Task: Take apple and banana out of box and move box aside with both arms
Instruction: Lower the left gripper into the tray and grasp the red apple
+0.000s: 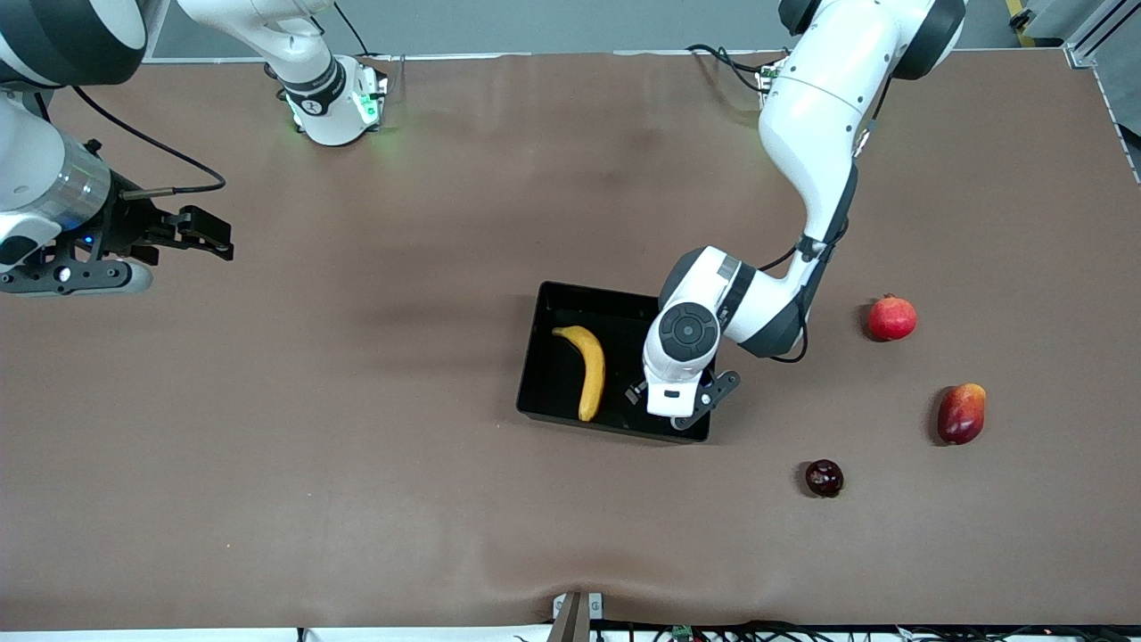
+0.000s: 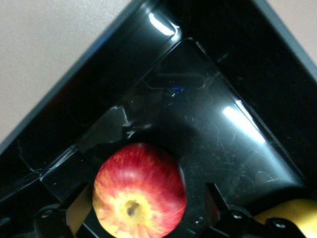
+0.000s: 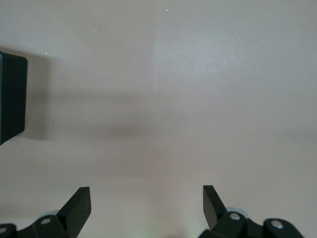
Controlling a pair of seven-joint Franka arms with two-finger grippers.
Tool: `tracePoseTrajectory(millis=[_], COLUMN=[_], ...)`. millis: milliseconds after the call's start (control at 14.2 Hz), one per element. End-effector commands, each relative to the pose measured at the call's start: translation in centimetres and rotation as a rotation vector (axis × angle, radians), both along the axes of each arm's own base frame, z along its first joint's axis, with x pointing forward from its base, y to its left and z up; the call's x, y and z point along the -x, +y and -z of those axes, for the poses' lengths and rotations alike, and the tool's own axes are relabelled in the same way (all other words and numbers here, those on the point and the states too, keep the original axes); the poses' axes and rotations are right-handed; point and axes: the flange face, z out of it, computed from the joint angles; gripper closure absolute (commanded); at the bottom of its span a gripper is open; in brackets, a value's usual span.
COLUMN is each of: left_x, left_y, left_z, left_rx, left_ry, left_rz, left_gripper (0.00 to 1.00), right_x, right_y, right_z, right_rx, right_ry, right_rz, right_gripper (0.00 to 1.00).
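The black box [image 1: 588,292] sits mid-table with the yellow banana [image 1: 588,370] lying in it. My left gripper [image 1: 682,406] reaches down into the box end toward the left arm's side, and its hand hides the apple in the front view. In the left wrist view the red apple with yellow streaks [image 2: 139,191] rests in a corner of the box [image 2: 208,114], between the open fingers [image 2: 214,201], with a gap beside one finger. A tip of the banana [image 2: 292,218] shows nearby. My right gripper [image 1: 207,236] waits open over bare table at the right arm's end, nothing between its fingers [image 3: 79,206].
Toward the left arm's end lie a red pomegranate [image 1: 892,317], a red-yellow mango [image 1: 962,413] and a small dark round fruit [image 1: 824,478], the last nearer the front camera than the box. A corner of the box [image 3: 12,96] shows in the right wrist view.
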Motion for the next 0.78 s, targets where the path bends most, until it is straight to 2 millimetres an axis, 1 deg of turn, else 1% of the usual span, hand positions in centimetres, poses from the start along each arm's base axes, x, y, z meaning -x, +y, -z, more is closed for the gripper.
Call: tracePoseTrajectory(millis=[0, 71, 212, 282, 353, 423, 494, 564, 635, 706], left_x=[-0.3, -0.2, -0.1, 0.0, 0.0, -0.1, -0.2, -0.2, -0.3, -0.4], left_y=[-0.2, -0.2, -0.2, -0.2, -0.2, -0.3, -0.3, -0.4, -0.4, -0.4], left_z=[0.6, 0.6, 0.7, 0.8, 0.7, 0.4, 0.1, -0.3, -1.1, -1.7], left_rx=[-0.015, -0.016, -0.015, -0.015, -0.012, -0.010, -0.007, -0.004, -0.004, -0.003], left_ry=[-0.030, -0.029, -0.025, -0.023, -0.023, -0.027, -0.030, -0.034, -0.043, -0.047], left_rz=[-0.017, -0.017, -0.019, -0.019, -0.021, -0.018, -0.012, -0.012, -0.004, 0.003], left_gripper=[0.00, 0.07, 0.25, 0.36, 0.52, 0.65, 0.76, 0.88, 1.00, 1.00], right_x=[-0.2, -0.3, -0.4, -0.4, -0.4, -0.5, -0.7, -0.7, -0.7, -0.8], right_y=[-0.2, -0.1, 0.3, 0.4, 0.4, 0.6, 0.9, 1.8, 3.1, 3.8], right_z=[-0.3, -0.2, 0.1, 0.2, 0.3, 0.5, 0.9, 1.1, 1.2, 1.2], right_rx=[-0.001, 0.000, 0.004, 0.004, 0.003, 0.002, 0.003, 0.004, 0.003, 0.002], right_ry=[-0.005, -0.004, 0.004, 0.005, 0.005, 0.009, 0.015, 0.016, 0.009, -0.004], right_rz=[0.008, 0.006, 0.003, 0.004, 0.006, 0.003, 0.000, -0.014, -0.035, -0.042], right_gripper=[0.00, 0.00, 0.00, 0.00, 0.00, 0.00, 0.00, 0.00, 0.00, 0.00])
